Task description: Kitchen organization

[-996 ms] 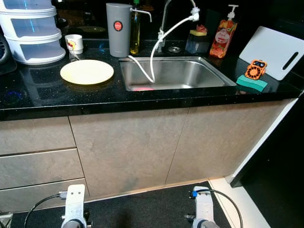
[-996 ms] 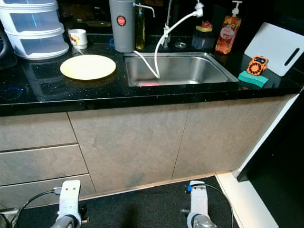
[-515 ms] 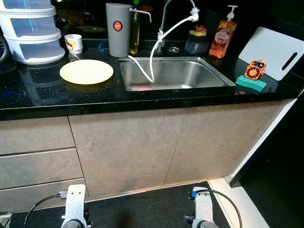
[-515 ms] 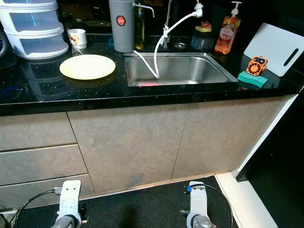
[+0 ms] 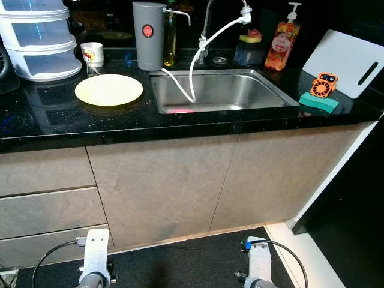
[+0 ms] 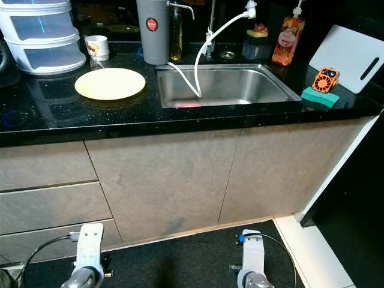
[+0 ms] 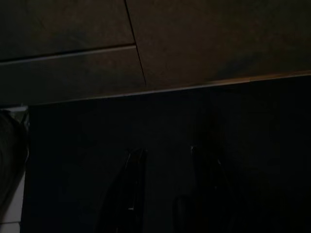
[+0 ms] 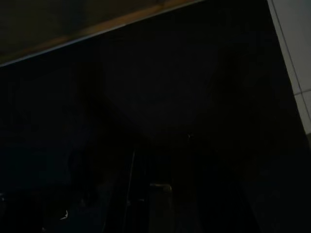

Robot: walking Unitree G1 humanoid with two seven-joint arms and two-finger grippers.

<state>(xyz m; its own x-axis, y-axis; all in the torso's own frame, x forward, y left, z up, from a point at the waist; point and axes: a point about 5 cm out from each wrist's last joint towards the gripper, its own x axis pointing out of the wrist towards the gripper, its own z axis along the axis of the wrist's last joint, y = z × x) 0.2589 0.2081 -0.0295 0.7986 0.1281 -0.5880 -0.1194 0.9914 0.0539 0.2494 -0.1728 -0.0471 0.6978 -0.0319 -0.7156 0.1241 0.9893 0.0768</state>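
A pale yellow plate [image 5: 108, 90] lies on the black counter [image 5: 54, 123], left of the steel sink [image 5: 228, 109]. Something pink [image 5: 179, 111] lies in the sink's near left corner. A white mug [image 5: 92, 54] stands behind the plate. An orange gadget [image 5: 323, 84] rests on a green sponge [image 5: 318, 102] at the counter's right end. Both arms hang idle low before the cabinets, the left wrist [image 5: 96, 264] and the right wrist [image 5: 259, 270] at the picture's foot. In the dark wrist views the left gripper [image 7: 165, 155] and right gripper [image 8: 160, 145] stand open over dark floor, holding nothing.
A grey dispenser [image 5: 148, 36], an oil bottle [image 5: 170, 36], a white hose [image 5: 195, 57], a sponge holder [image 5: 248, 49] and a soap bottle [image 5: 281, 41] line the back. White stacked tubs [image 5: 37, 39] stand far left, a white cutting board [image 5: 345, 60] far right. Drawers [image 5: 48, 210] sit below.
The camera has shifted slightly; the counter's things keep their places and both arms still hang low.
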